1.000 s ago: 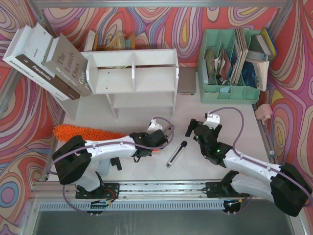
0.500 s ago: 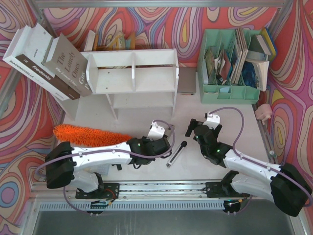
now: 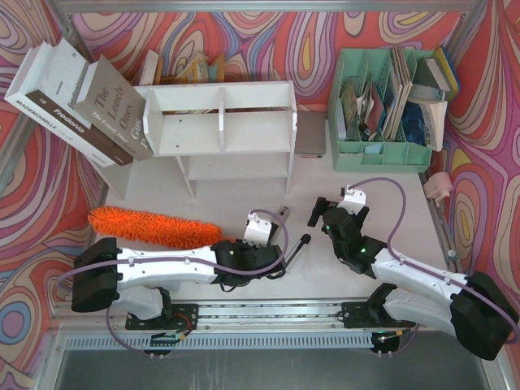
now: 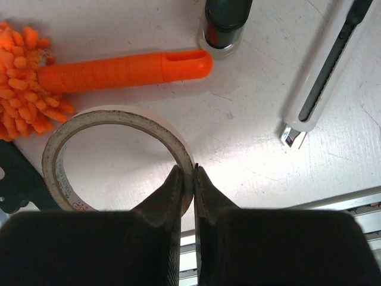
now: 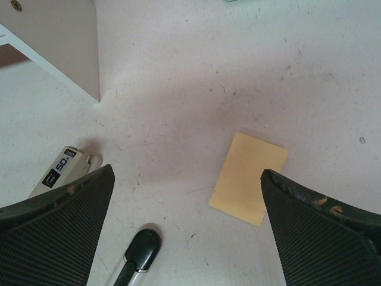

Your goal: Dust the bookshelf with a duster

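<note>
The white bookshelf (image 3: 195, 134) stands at the back of the table; its side panel shows in the right wrist view (image 5: 59, 42). The orange duster (image 3: 154, 227) lies flat in front of it on the left, its handle (image 4: 119, 68) pointing right. My left gripper (image 4: 187, 170) is just near of the handle end, shut on the wall of a tape roll (image 4: 113, 113), not on the duster. In the top view my left gripper (image 3: 248, 258) hides the roll. My right gripper (image 3: 325, 213) is open and empty, and in its own view (image 5: 187, 173) hangs over a yellow note.
A utility knife (image 4: 324, 71) and a black-capped pen (image 4: 225, 21) lie right of the handle end. A yellow note (image 5: 250, 179) lies under my right gripper. A mint organiser (image 3: 382, 154) stands back right. Leaning books (image 3: 73, 101) stand back left.
My left gripper has moved toward the near edge, off the duster handle. The right arm has not moved.
</note>
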`<move>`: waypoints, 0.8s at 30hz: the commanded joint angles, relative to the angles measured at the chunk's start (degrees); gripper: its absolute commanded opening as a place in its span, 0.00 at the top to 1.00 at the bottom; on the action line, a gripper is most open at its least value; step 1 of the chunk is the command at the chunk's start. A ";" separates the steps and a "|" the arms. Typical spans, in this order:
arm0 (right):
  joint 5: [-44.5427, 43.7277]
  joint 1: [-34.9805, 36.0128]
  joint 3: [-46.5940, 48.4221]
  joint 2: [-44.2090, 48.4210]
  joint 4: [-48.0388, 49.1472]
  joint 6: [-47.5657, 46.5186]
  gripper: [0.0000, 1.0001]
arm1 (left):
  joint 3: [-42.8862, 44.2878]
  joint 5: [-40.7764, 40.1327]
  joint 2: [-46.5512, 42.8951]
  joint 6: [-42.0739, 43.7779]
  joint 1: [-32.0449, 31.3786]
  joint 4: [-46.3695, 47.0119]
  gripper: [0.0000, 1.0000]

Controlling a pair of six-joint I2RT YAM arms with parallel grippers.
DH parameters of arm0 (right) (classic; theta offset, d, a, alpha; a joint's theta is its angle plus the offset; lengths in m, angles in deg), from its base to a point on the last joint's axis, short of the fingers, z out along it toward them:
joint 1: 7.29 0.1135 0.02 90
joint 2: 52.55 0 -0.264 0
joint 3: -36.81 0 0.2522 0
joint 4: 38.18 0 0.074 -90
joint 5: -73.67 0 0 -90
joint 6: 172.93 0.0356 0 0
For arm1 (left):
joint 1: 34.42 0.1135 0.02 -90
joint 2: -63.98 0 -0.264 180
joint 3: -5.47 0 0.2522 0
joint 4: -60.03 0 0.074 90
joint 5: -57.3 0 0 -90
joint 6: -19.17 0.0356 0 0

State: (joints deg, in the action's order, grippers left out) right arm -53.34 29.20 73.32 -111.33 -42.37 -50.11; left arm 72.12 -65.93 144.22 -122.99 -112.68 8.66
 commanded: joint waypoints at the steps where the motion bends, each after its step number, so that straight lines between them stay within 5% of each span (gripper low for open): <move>1: -0.97 0.38 0.03 0.64 0.54 -0.14 0.01 | -0.98 1.08 0.29 -2.06 -0.68 -0.51 0.82; 20: 0.59 0.34 -0.63 1.22 2.09 -2.20 0.01 | -1.39 4.10 5.00 -0.78 -0.95 1.96 0.66; 24: 5.55 0.34 -0.61 2.44 4.42 -5.32 0.01 | -1.71 1.44 -0.02 -0.77 -0.93 0.68 0.47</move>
State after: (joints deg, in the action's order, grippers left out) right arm -51.72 29.20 73.16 -110.61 -41.33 -51.88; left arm 69.80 -61.84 148.75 -123.98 -113.31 11.33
